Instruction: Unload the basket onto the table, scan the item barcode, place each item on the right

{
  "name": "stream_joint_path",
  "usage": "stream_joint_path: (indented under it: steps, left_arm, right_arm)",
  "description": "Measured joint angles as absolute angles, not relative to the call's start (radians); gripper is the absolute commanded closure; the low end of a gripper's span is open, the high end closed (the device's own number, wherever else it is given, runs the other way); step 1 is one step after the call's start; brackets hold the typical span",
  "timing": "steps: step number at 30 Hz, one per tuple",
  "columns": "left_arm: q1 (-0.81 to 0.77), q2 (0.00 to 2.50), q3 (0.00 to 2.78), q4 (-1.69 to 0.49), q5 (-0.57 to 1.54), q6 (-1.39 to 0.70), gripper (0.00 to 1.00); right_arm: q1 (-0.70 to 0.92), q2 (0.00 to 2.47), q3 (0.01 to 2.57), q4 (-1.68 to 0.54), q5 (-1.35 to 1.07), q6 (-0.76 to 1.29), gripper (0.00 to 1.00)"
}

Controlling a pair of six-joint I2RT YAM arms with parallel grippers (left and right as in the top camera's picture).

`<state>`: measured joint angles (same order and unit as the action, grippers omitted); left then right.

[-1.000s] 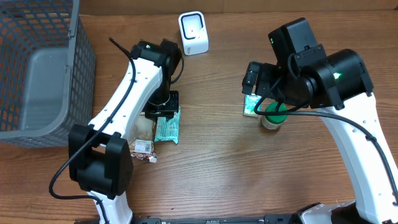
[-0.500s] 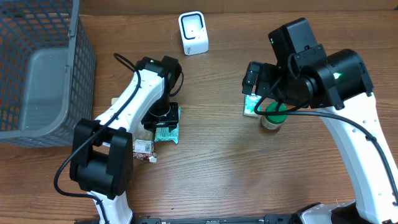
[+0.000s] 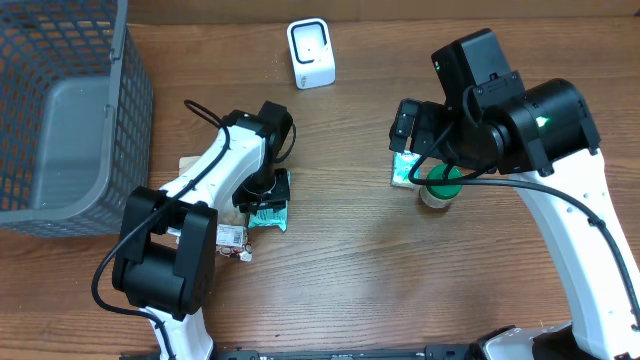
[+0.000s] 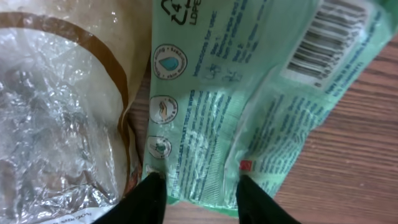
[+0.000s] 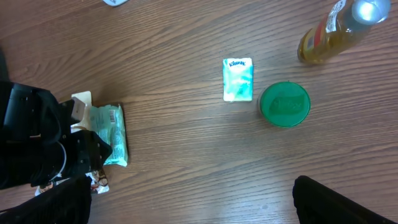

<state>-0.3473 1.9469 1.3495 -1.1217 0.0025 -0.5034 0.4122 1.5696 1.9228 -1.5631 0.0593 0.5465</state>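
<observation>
A green wipes pack (image 3: 268, 210) lies flat on the wooden table left of centre, its barcode (image 4: 329, 40) facing up at its far end. My left gripper (image 3: 266, 188) is low over it. In the left wrist view the left gripper (image 4: 199, 186) has its two black fingertips (image 4: 151, 194) set apart on the pack's (image 4: 249, 106) near end, which lies between them on the wood. The white scanner (image 3: 311, 53) stands at the back. My right gripper (image 5: 199, 202) hangs wide open high above the table with nothing in it.
A clear bag with a brown rim (image 4: 56, 124) touches the pack's left side, and a small snack wrapper (image 3: 232, 240) lies in front of it. A tissue pack (image 5: 238, 79), a green-lidded jar (image 5: 284, 104) and a bottle (image 5: 326, 34) sit on the right. A grey basket (image 3: 60, 110) fills the far left.
My left arm has lowered its wrist over the pack, which has stayed on the table. The right arm has not moved.
</observation>
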Motion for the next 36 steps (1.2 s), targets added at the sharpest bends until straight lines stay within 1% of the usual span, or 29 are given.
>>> stream_joint_path:
  steps: [5, 14, 21, 27, 31, 35, 36]
  left_arm:
    - [-0.347, 1.947, 1.335, -1.080, 0.002, -0.511, 0.64]
    - [-0.347, 1.938, 1.295, -1.023, 0.003, -0.522, 0.62]
    - [-0.347, 1.932, 1.282, -0.993, 0.003, -0.521, 0.63]
    - [-0.347, 1.931, 1.279, -0.894, -0.001, -0.513, 0.64]
    - [-0.354, 1.931, 1.277, -0.815, 0.023, -0.466, 0.64]
    - [-0.370, 1.931, 1.277, -0.767, 0.050, -0.424, 0.67]
    - [-0.373, 1.931, 1.277, -0.759, 0.056, -0.415, 0.70]
  right_arm:
    - [0.412, 1.570, 1.923, -1.563, 0.059, 0.547, 0.00]
    - [0.412, 1.570, 1.923, -1.563, 0.059, 0.547, 0.00]
    - [0.412, 1.570, 1.923, -1.563, 0.059, 0.546, 0.00]
    - [0.412, 1.570, 1.923, -1.563, 0.059, 0.546, 0.00]
    - [0.412, 1.570, 1.923, -1.563, 0.059, 0.546, 0.00]
    - [0.412, 1.570, 1.923, -1.563, 0.059, 0.546, 0.00]
    - [0.412, 1.570, 1.923, -1.563, 0.059, 0.546, 0.00]
